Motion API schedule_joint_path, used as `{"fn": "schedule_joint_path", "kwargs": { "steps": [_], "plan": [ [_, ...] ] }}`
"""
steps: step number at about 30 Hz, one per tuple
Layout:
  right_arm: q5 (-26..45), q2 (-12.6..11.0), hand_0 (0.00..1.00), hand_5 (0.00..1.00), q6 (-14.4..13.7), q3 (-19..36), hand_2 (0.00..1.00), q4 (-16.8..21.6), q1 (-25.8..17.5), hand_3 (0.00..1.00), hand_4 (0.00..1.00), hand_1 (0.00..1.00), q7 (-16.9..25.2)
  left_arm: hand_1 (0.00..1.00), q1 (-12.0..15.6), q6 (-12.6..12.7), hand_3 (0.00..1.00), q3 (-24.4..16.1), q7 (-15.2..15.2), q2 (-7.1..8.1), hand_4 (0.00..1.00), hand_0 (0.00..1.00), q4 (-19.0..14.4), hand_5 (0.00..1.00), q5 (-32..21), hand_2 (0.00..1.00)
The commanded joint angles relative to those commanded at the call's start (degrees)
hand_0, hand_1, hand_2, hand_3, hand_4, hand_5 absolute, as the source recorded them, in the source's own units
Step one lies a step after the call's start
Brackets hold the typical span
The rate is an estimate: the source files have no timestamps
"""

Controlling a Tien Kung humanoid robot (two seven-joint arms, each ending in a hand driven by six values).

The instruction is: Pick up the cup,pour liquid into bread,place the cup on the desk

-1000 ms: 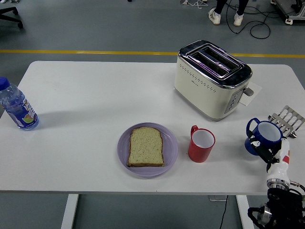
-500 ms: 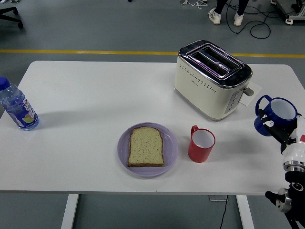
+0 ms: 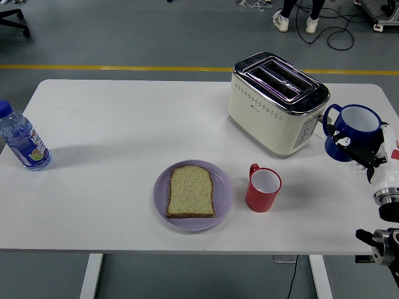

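At the frame's right edge, the right hand [image 3: 369,156] has its fingers wrapped around the blue cup [image 3: 350,132], held just beside the toaster [image 3: 277,103]. Swinging toward the bread [image 3: 191,191] at centre could clip the toaster or red mug [image 3: 263,188].

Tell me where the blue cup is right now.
In the head view the blue cup is at the far right, held off the table in the right hand, just right of the toaster and beyond the red cup.
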Motion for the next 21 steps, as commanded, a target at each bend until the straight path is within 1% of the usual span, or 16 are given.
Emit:
{"fn": "schedule_joint_path", "kwargs": {
  "steps": [5, 8, 10, 11, 14, 17, 21],
  "plan": [
    [-2.7, -1.0, 0.350, 0.002, 0.4, -2.5, 0.547, 2.2, 2.4, 0.552, 0.732, 0.370, -4.8, 0.644, -0.1, 0.0, 0.505, -0.3, 0.0, 0.09, 0.241, 0.633, 0.0, 0.856, 0.1, 0.653],
    [-3.9, -1.3, 0.350, 0.002, 0.5, -3.7, 0.547, 2.9, 3.6, 0.552, 0.732, 0.370, -6.5, 0.644, -0.1, 0.0, 0.505, -0.3, 0.0, 0.12, 0.241, 0.633, 0.0, 0.856, 0.1, 0.653],
    [-5.3, -1.7, 0.345, 0.002, 1.3, -4.7, 0.548, 3.1, 4.9, 0.553, 0.730, 0.373, -7.8, 0.644, -0.2, 0.0, 0.505, -0.3, 0.0, 0.15, 0.241, 0.633, 0.0, 0.856, 0.1, 0.653],
    [-6.4, -2.1, 0.345, 0.002, 2.2, -5.5, 0.548, 3.0, 5.7, 0.553, 0.730, 0.373, -8.8, 0.644, -0.2, 0.0, 0.505, -0.3, 0.0, 0.15, 0.241, 0.633, 0.0, 0.856, 0.1, 0.653],
    [-7.3, -3.0, 0.345, 0.002, 3.8, -7.2, 0.548, 2.8, 7.4, 0.553, 0.730, 0.373, -9.3, 0.644, -0.2, 0.0, 0.505, -0.4, 0.0, 0.18, 0.241, 0.633, 0.0, 0.856, 0.1, 0.653],
    [-7.8, -4.1, 0.329, 0.002, 4.5, -9.7, 0.541, 2.7, 9.6, 0.554, 0.731, 0.357, -10.6, 0.644, -0.2, 0.0, 0.505, -0.4, 0.0, 0.19, 0.241, 0.633, 0.0, 0.854, 0.0, 0.653],
    [-8.9, -4.8, 0.329, 0.002, 5.8, -12.8, 0.541, 2.3, 12.3, 0.554, 0.731, 0.357, -12.7, 0.644, 0.0, 0.0, 0.505, -0.2, 0.0, 0.19, 0.241, 0.633, 0.0, 0.854, -0.1, 0.653]
  ]
}}
